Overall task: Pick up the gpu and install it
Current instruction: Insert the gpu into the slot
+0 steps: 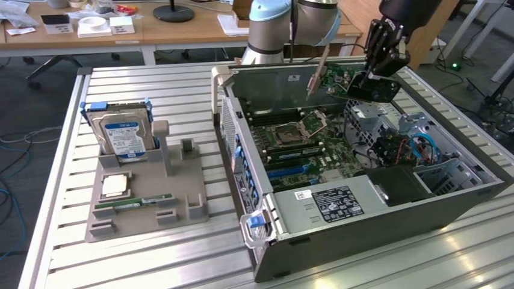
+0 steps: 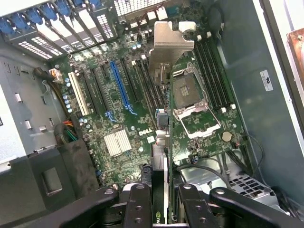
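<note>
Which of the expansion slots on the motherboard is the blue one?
The long slot in the middle of the row: bright blue, with black slots on both sides and a white slot at the row's end farthest from the gpu.

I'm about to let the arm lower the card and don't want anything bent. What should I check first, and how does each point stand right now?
1. The gpu is gripped by the claw: ok, it is clamped edge-on.
2. The card is over the open case: ok.
3. The long blue slot is free: ok, nothing is seated in it.
4. The card's edge is lined up with that slot: cannot tell.
5. The card is seated: not ok, it hangs above the motherboard.
</note>
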You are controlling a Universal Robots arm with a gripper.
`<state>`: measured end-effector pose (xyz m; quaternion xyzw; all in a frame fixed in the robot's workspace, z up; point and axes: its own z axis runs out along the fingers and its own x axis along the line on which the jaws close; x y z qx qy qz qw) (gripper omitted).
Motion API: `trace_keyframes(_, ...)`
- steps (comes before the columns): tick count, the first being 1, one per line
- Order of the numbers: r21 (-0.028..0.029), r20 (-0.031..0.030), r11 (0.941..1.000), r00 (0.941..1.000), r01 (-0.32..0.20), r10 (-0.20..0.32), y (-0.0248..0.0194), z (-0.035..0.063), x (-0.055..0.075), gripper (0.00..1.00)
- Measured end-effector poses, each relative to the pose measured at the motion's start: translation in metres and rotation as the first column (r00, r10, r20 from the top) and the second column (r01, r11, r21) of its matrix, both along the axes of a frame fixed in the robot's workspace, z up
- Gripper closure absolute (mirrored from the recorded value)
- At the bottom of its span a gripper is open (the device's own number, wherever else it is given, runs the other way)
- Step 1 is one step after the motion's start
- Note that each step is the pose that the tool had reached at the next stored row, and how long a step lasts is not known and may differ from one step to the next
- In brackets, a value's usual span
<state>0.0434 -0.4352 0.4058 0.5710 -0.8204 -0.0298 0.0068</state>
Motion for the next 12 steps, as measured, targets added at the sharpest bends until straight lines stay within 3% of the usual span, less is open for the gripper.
trace_keyframes(6,0.0000,0.0000,0.9976,0.9976,-0.070,0.070,0.0000,-0.0002,0.0000,0.74)
trace_keyframes(12,0.0000,0.0000,0.9844,0.9844,-0.176,0.176,0.0000,-0.0005,0.0000,0.74)
